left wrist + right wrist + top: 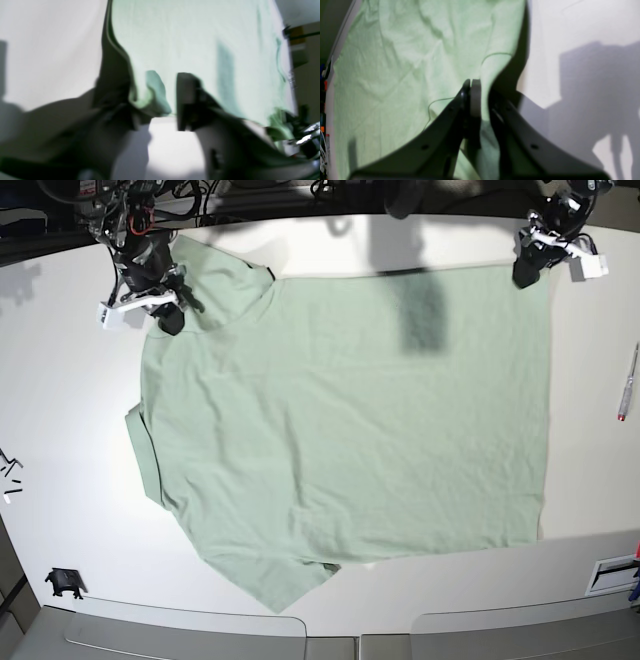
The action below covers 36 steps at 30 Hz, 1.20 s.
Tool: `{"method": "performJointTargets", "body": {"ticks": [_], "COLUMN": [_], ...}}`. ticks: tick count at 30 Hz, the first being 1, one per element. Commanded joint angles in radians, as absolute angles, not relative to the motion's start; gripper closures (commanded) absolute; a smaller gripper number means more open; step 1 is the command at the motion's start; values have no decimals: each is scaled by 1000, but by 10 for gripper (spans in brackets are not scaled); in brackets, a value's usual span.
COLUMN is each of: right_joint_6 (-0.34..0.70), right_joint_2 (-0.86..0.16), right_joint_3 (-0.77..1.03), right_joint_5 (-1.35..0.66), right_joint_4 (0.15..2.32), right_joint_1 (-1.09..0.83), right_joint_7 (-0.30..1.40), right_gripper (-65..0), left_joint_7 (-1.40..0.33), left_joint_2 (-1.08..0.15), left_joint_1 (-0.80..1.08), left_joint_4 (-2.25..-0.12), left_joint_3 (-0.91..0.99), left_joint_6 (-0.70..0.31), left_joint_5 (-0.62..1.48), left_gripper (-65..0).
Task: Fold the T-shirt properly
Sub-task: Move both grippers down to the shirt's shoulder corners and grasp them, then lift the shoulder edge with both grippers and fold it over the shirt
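The pale mint-green T-shirt (350, 410) lies spread flat on the white table (70, 410), with its collar end toward the left of the base view. At the shirt's far left shoulder my right gripper (170, 320) is shut. In the right wrist view its fingertips (471, 83) press together on a raised edge of the cloth (395, 62). My left gripper (527, 272) is at the far right hem corner. In the blurred left wrist view its jaws (155, 100) stand partly apart, and a bunched fold of the shirt (187, 37) sits between them.
A pen (627, 385) lies on the table right of the shirt. A small black part (65, 583) sits near the front left edge. Cables and arm bases (130, 205) crowd the back edge. A white label holder (610, 575) is at the front right.
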<state>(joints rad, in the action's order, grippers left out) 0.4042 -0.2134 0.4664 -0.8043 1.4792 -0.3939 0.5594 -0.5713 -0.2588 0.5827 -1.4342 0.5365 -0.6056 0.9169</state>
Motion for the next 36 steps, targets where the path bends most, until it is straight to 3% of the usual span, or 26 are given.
{"method": "performJointTargets", "body": {"ticks": [1, 2, 9, 17, 27, 32, 36], "right_joint_6": [420, 420, 502, 517, 520, 521, 516], "right_joint_2": [-224, -224, -227, -227, -226, -227, -227], "right_joint_3": [471, 471, 494, 569, 711, 747, 660], "right_joint_5": [-816, -816, -816, -858, -968, -945, -816], "right_joint_4": [1493, 1493, 1514, 1633, 1961, 2032, 2001], "right_joint_1": [-391, -392, -426, -579, -810, -760, -643], "right_joint_7": [544, 548, 609, 634, 768, 718, 694], "right_gripper": [0, 0, 0, 0, 0, 0, 0], "left_joint_7": [-595, -594, -617, -617, -645, -636, -624], "left_joint_2": [-264, -264, -267, -267, -317, -386, -420], "left_joint_1": [587, 587, 613, 765, 892, 825, 708], "left_joint_4": [-1436, -1436, -1453, -1605, -1748, -1766, -1754], "left_joint_3": [536, 536, 570, 690, 820, 821, 790], "left_joint_6": [-590, -590, -591, -640, -648, -648, -647], "left_joint_5": [886, 887, 887, 891, 1008, 1008, 937], "left_gripper": [-69, 0, 0, 0, 0, 0, 0]}}
